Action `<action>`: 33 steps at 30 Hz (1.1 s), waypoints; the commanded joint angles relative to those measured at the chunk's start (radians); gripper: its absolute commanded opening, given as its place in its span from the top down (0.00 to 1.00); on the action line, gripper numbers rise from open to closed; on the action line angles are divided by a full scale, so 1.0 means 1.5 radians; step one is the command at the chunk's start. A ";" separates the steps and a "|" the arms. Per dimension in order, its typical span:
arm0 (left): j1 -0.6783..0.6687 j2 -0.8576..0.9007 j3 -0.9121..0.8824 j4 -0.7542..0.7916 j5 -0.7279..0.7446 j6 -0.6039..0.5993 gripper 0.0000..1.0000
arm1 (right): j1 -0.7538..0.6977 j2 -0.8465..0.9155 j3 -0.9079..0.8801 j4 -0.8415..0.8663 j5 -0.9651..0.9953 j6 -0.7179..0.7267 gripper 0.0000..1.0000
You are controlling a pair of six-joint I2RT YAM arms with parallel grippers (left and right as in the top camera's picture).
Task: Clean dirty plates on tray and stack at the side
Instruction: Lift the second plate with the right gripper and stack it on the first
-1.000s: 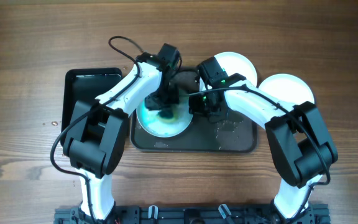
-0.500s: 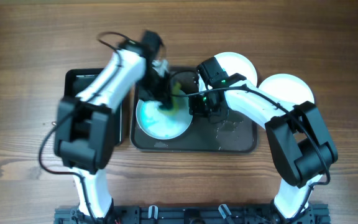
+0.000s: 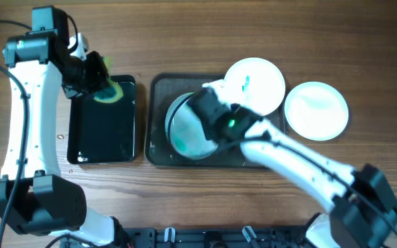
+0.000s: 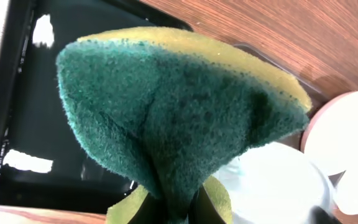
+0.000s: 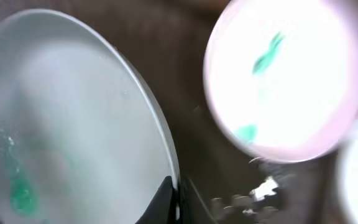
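Observation:
My right gripper (image 3: 205, 114) is shut on the right rim of a white plate (image 3: 185, 131) with teal smears and holds it tilted over the left half of the dark grey tray (image 3: 267, 157). The right wrist view shows my right gripper (image 5: 176, 200) pinching that plate (image 5: 73, 124) at its rim. A second smeared plate (image 3: 255, 83) lies at the tray's far right corner. A third plate (image 3: 316, 110) lies on the table to the right of the tray. My left gripper (image 3: 92, 76) is shut on a green and yellow sponge (image 3: 107, 91), which also shows in the left wrist view (image 4: 179, 106).
A smaller black tray (image 3: 105, 134) lies left of the grey tray, under the sponge, with wet patches on it. Water drops and smears lie on the grey tray's right half. Bare wooden table (image 3: 185, 41) surrounds both trays.
My left arm has swung left with the sponge, from the plate to above the black tray. My right gripper has moved up, taken the plate's rim and tilted the plate up.

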 commanded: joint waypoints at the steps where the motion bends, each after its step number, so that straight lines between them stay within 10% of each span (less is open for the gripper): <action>1: 0.003 -0.001 0.005 -0.001 -0.006 0.013 0.96 | 0.064 -0.042 0.002 0.001 0.303 -0.008 0.96; 11: 0.003 -0.001 0.005 -0.003 -0.006 0.013 0.96 | 0.188 -0.050 0.002 0.138 0.673 -0.240 0.96; 22: 0.003 -0.001 0.005 -0.005 -0.017 0.013 0.96 | 0.191 -0.050 0.002 0.272 0.669 -0.384 0.96; 33: 0.002 -0.001 0.005 -0.005 -0.016 0.013 0.96 | 0.109 -0.084 0.001 0.023 0.022 -0.013 0.96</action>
